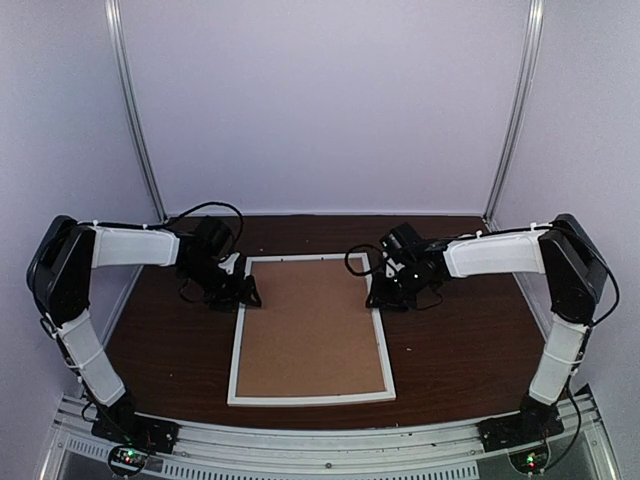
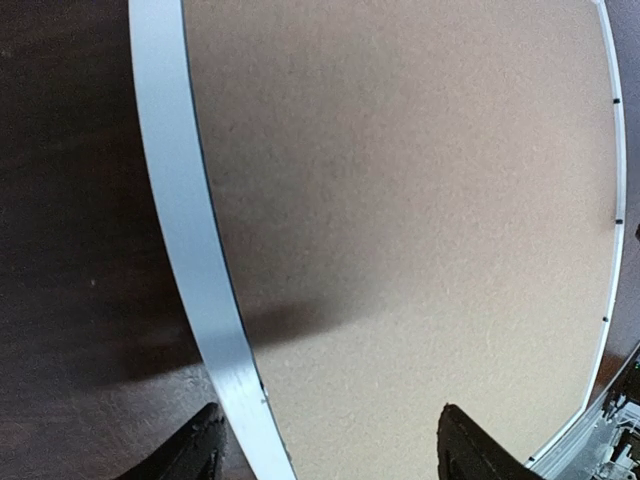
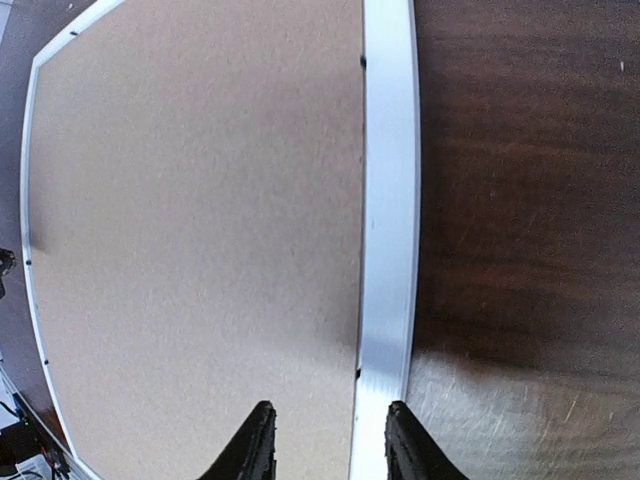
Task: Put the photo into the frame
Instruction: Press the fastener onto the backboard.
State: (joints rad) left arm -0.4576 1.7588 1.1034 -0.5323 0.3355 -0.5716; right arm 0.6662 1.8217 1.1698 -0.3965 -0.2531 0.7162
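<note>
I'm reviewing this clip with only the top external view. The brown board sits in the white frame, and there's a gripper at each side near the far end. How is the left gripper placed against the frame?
Observer: The left wrist view shows the left gripper open, one finger over the table, the other over the backing board, with the left rail of the frame running between them.
Operator: And the right one?
Observer: The right gripper has a narrower gap: one finger over the board, the other over the right rail.
Operator: Any photo in sight?
Observer: None in any view; the wrist views add only small black tabs along the frame's inner edge.
</note>
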